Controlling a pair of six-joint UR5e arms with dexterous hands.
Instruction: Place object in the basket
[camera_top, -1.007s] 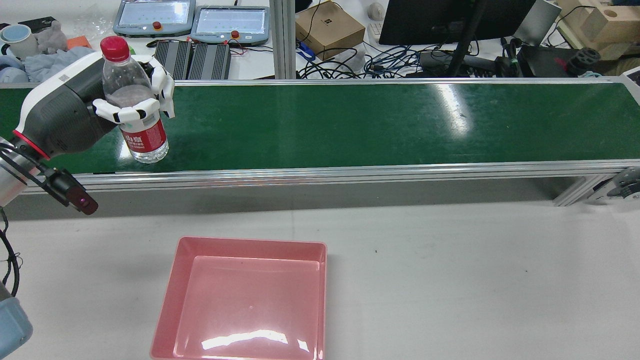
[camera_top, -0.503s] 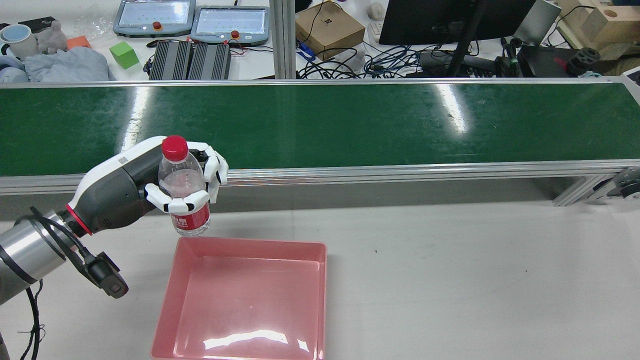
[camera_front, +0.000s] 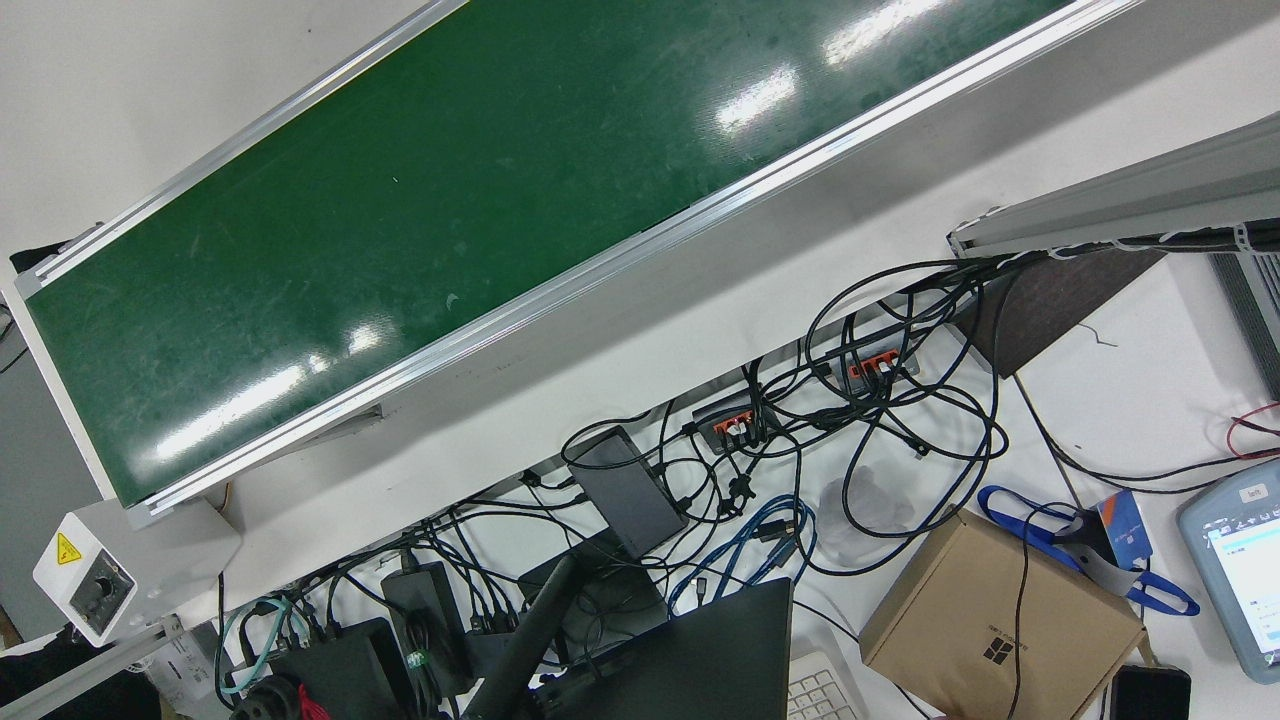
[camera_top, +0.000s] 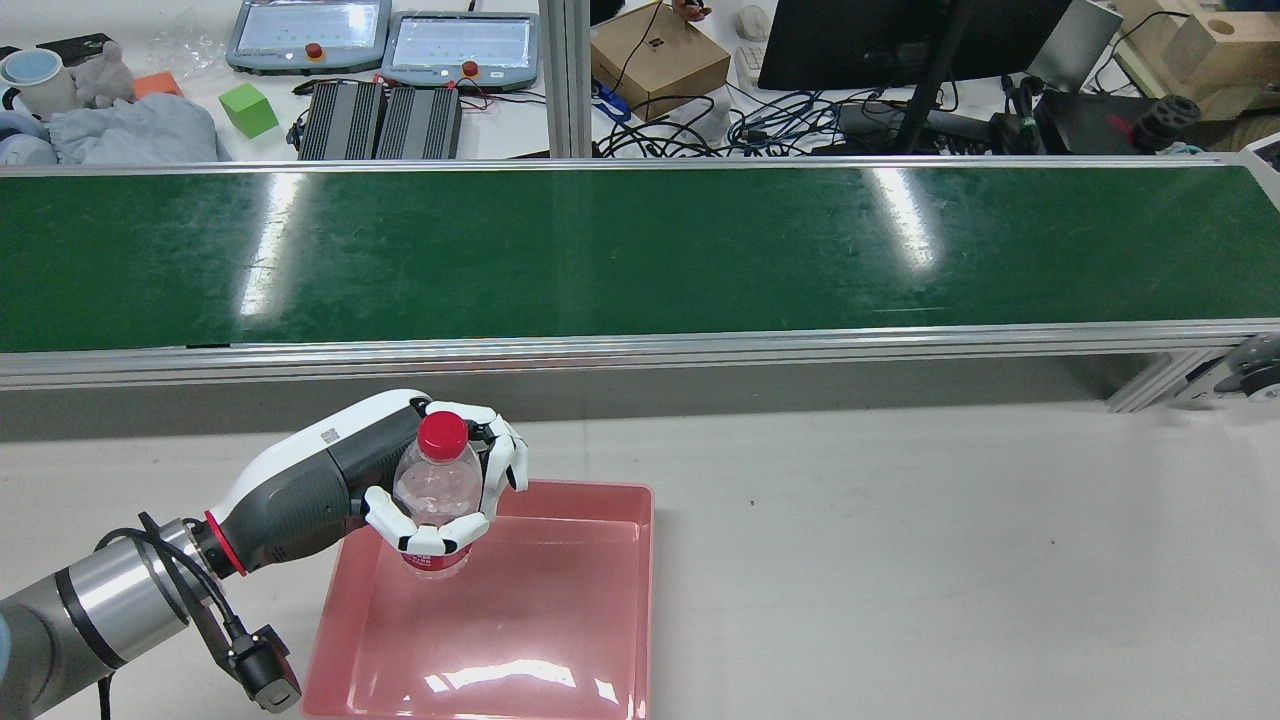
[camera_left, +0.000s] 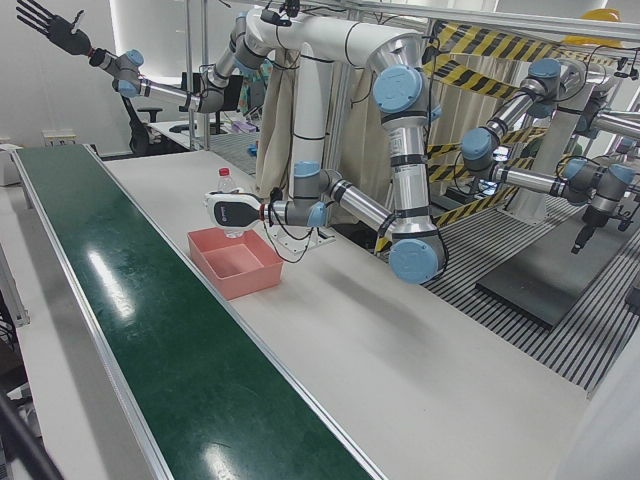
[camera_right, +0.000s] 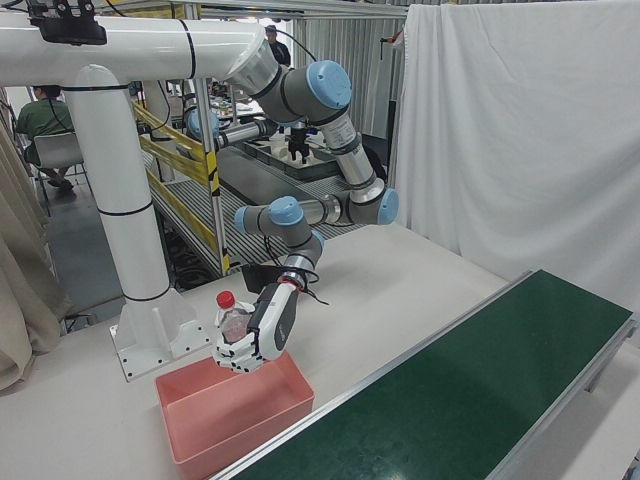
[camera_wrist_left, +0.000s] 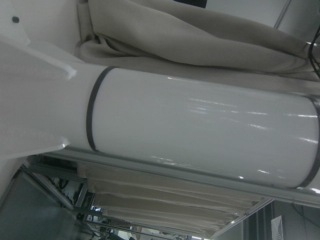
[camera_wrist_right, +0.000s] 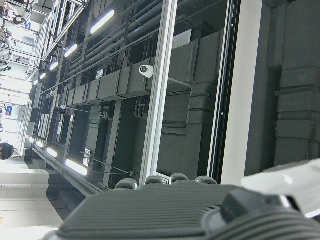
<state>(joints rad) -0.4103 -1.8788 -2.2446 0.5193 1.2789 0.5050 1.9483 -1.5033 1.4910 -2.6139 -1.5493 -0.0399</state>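
Transport stage of the placing task, with release pending. The left hand (camera_top: 440, 490) grips a clear water bottle (camera_top: 437, 500) with a red cap, its white fingers (camera_top: 425, 535) wrapped around the bottle's middle; the bottle stands roughly upright, cap upward, and its lower end with the red label sits over the far-left part of the pink basket (camera_top: 600, 600). In the rear view the bottle's base appears to lie inside the basket's outline, but whether it touches the floor of the basket or hangs just above it cannot be told. The right-front view shows the same hand (camera_right: 250, 345) holding the bottle (camera_right: 232, 322) above the basket (camera_right: 235, 415), which rests on the white desk (camera_top: 900, 560) beside the green conveyor belt (camera_top: 640, 245); the belt carries nothing. The right hand appears only at the bottom of its own camera view (camera_wrist_right: 165, 210), pointing towards a ceiling, and its fingers are open. Judged from this arrangement, the next move calls for lowering the bottle until it rests on the basket floor, then spreading the fingers; an upright release risks the bottle toppling against the basket wall.
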